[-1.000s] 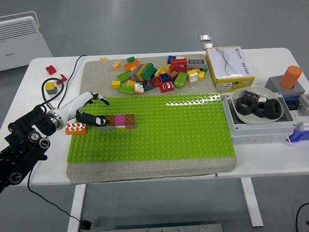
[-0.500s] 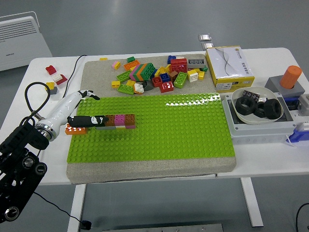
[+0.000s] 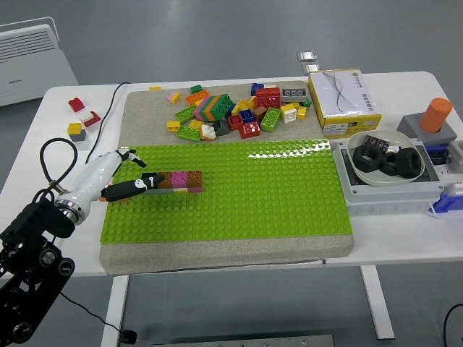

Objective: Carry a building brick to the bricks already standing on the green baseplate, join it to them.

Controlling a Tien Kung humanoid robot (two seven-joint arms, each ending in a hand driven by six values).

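Note:
A short row of joined bricks (image 3: 179,181), brown, pink and orange-brown, stands on the left part of the green baseplate (image 3: 275,195). An orange brick (image 3: 110,193) lies at the plate's left edge, just left of that row. My left hand (image 3: 142,172), white with black fingers, reaches in from the lower left. One long black finger (image 3: 134,186) lies across the orange brick, its tip touching the row's left end. Another finger (image 3: 134,157) is spread away above it. The hand holds nothing. The right arm is out of view.
A pile of loose bricks (image 3: 231,108) lies on the grey mat behind the plate. To the right are a yellow-and-white box (image 3: 343,101), a white bowl (image 3: 354,144) with black rings and an orange cylinder (image 3: 436,114). A few small bricks (image 3: 81,116) lie at the far left.
My left arm has drawn back toward the lower left, and the finger's tip has stayed at the row's left end. The orange brick and the joined row have stayed in place.

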